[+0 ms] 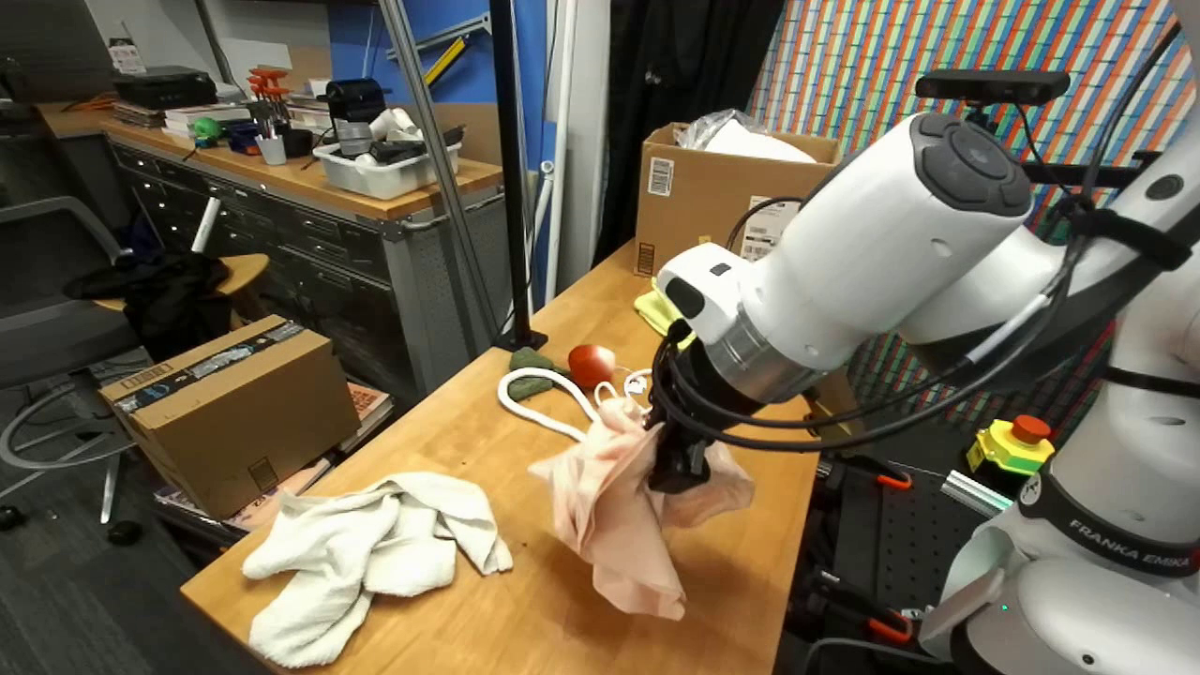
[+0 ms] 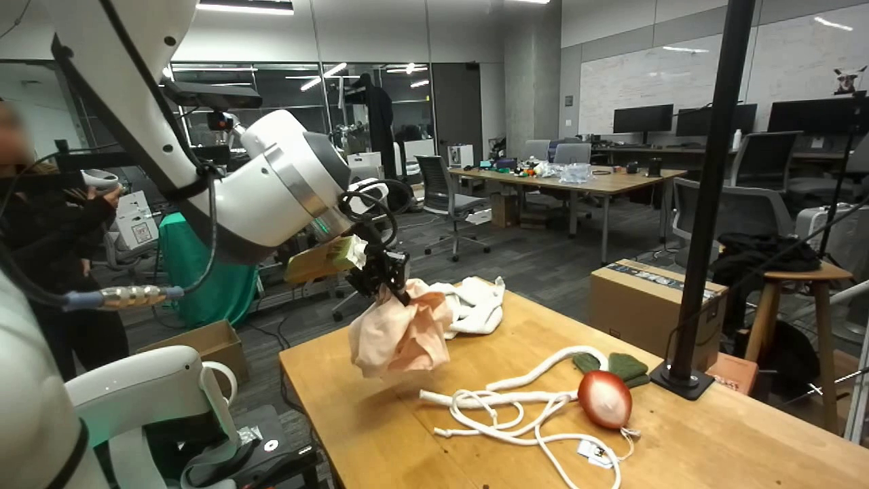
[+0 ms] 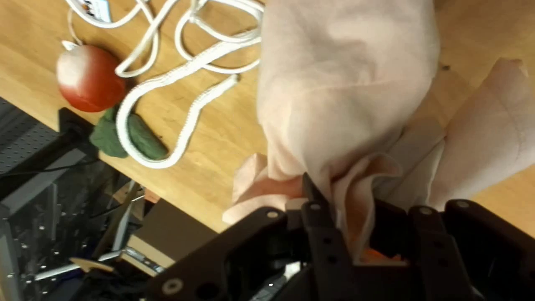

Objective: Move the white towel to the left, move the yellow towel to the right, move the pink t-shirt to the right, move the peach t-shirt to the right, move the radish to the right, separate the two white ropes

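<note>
- The gripper [image 3: 351,209] is clamped on a bunched fold of the peach shirt [image 2: 400,333]; the rest of it hangs loose over the table [image 2: 713,435]; whether its lowest edge touches the table, I cannot tell.
- The white towel [image 1: 394,553] lies crumpled at an end of the table; in an exterior view it is apart from the peach shirt.
- The yellow towel [image 1: 661,314] lies near the box [image 1: 694,225], partly hidden by the arm [image 1: 825,272].
- The thick rope [image 3: 122,119] and thin rope [image 2: 516,441], both white, cross in a tangle; the thick rope bends over the green cloth [image 2: 628,365]; the radish [image 2: 604,399] sits just beside that bend.
</note>
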